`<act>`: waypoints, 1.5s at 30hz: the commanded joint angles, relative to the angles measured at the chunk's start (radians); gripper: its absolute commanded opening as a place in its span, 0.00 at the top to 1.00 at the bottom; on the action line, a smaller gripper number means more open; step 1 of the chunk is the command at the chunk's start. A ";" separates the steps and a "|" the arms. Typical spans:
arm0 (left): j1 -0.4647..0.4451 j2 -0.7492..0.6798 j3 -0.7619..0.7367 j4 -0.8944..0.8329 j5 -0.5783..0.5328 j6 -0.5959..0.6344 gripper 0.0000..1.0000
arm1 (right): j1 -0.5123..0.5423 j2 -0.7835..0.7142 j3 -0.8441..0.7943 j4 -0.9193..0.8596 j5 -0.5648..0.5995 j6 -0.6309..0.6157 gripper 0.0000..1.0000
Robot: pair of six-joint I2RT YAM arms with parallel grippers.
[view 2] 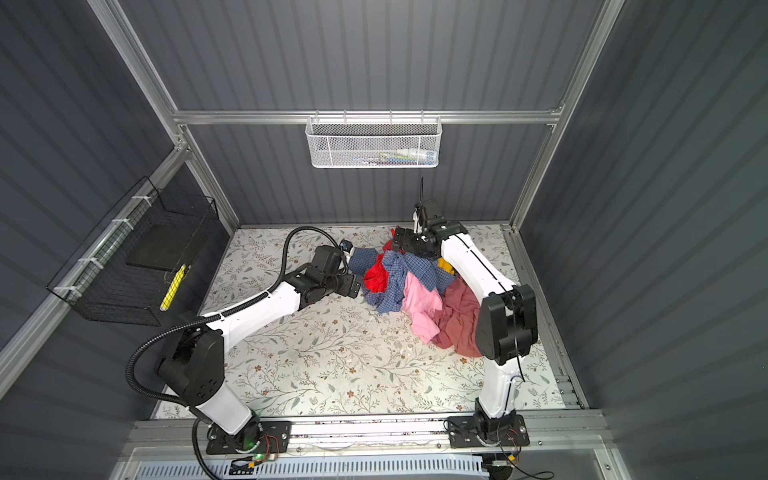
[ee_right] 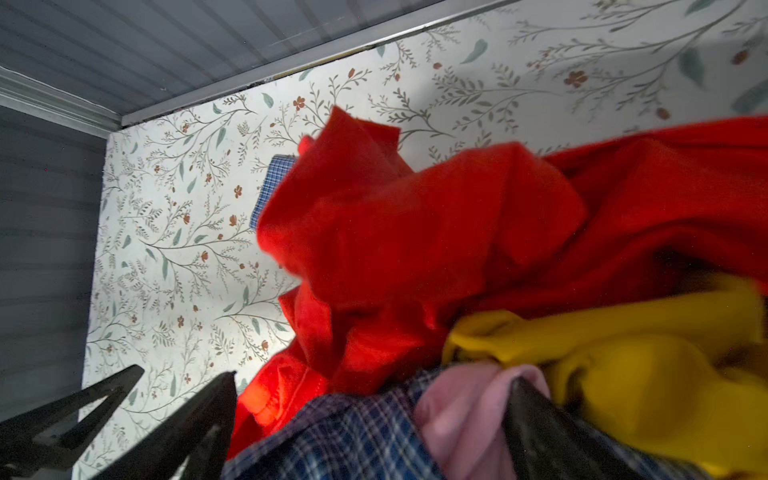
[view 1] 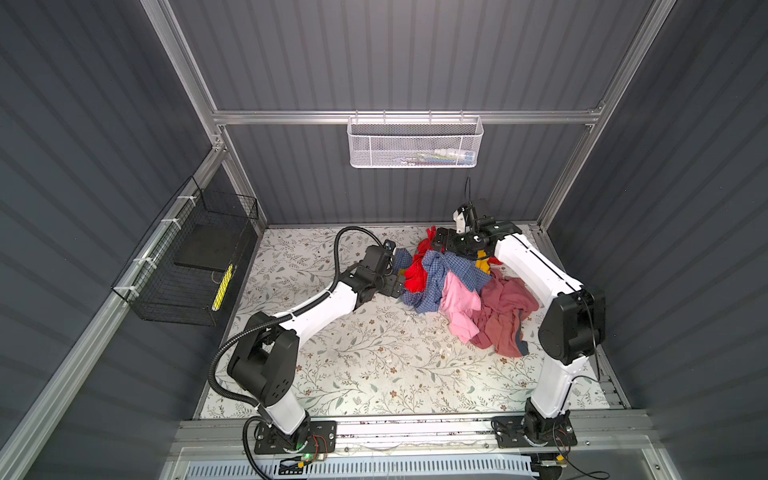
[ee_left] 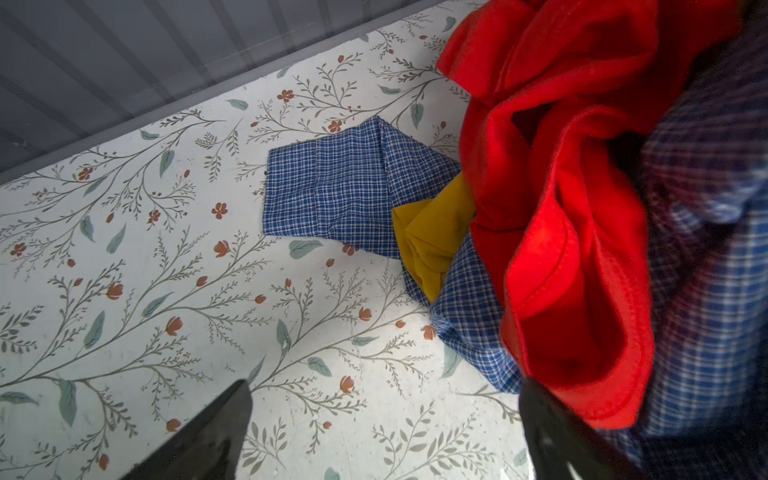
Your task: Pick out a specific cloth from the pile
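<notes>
Light bubblegum-pink cotton garment drapes down the near side of the rumpled clothes heap; the nearer right gripper, jaws wide, seemingly straddles its upper fold, gripping nothing; left gripper gapes empty

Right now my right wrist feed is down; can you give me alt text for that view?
The right gripper is open low over the pile, its dark fingers straddling a blue checked shirt and a fold of light pink cloth. Behind them a red garment fills the middle with a mustard yellow one beside it, on the floral table.
</notes>
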 commanded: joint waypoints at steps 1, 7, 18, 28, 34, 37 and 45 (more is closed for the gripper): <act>-0.002 -0.020 0.027 -0.037 -0.041 0.019 0.00 | -0.009 -0.099 0.003 -0.086 0.131 -0.070 0.01; -0.001 -0.028 0.035 -0.040 -0.041 0.016 0.00 | -0.020 -0.277 -0.079 -0.150 0.286 -0.143 0.01; -0.002 -0.027 0.044 -0.040 0.009 0.005 0.00 | -0.051 -0.525 -0.309 -0.365 0.283 -0.148 0.04; -0.002 -0.035 0.038 -0.042 0.038 0.011 0.00 | -0.055 -0.820 -0.695 -0.344 0.124 0.005 0.32; -0.002 -0.042 0.035 -0.039 0.053 0.001 0.00 | 0.059 -0.870 -0.873 -0.181 0.129 0.090 0.30; -0.002 -0.047 0.029 -0.036 0.053 -0.006 0.00 | 0.157 -0.825 -0.905 -0.055 0.198 0.118 0.28; -0.002 -0.077 0.004 -0.032 0.034 -0.015 0.00 | 0.297 -0.589 -0.891 0.104 0.434 0.175 0.22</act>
